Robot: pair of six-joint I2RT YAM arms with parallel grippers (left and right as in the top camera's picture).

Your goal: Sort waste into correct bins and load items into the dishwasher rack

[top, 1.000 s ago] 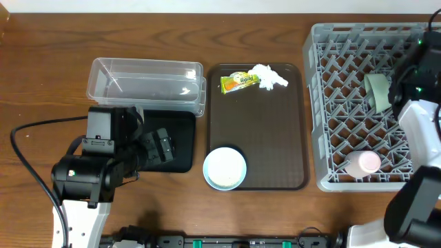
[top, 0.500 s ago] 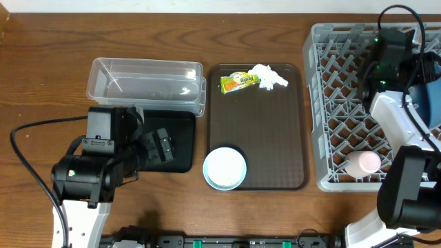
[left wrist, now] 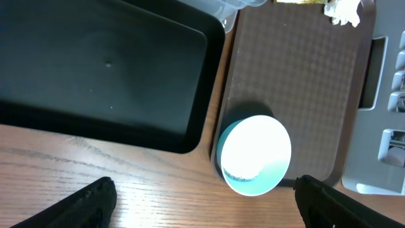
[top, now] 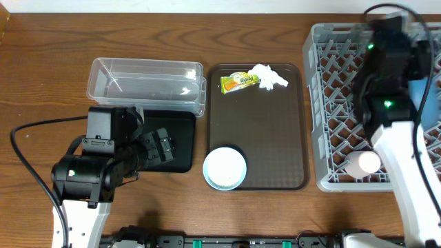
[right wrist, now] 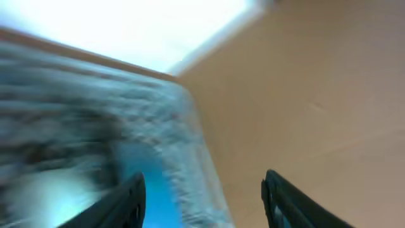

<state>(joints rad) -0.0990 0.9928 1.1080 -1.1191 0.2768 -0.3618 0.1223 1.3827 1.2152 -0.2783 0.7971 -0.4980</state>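
Note:
A yellow-green wrapper (top: 238, 82) and a crumpled white tissue (top: 270, 77) lie at the back of the brown serving tray (top: 275, 138). A bowl (top: 224, 167) (left wrist: 254, 155), white inside with a pale blue-green rim, sits on the tray's front-left corner. The clear tub (top: 145, 84) and black tray (top: 176, 127) (left wrist: 101, 69) stand to the left. My left gripper (top: 160, 146) (left wrist: 205, 206) hangs open over the black tray's front edge, holding nothing. The grey rack (top: 337, 103) holds a pink cup (top: 364, 163) and something blue (top: 428, 83). My right gripper (right wrist: 202, 190) is open and empty above the rack; its view is blurred.
The right arm (top: 386, 65) covers the back middle of the rack. A black cable (top: 27, 138) loops over the table at the left. Bare wood shows in front of the black tray and the serving tray.
The right arm has swung from the rack's right side toward its back middle, and its gripper has opened. A grey-green bowl seen in the rack before is now covered. The left arm is still.

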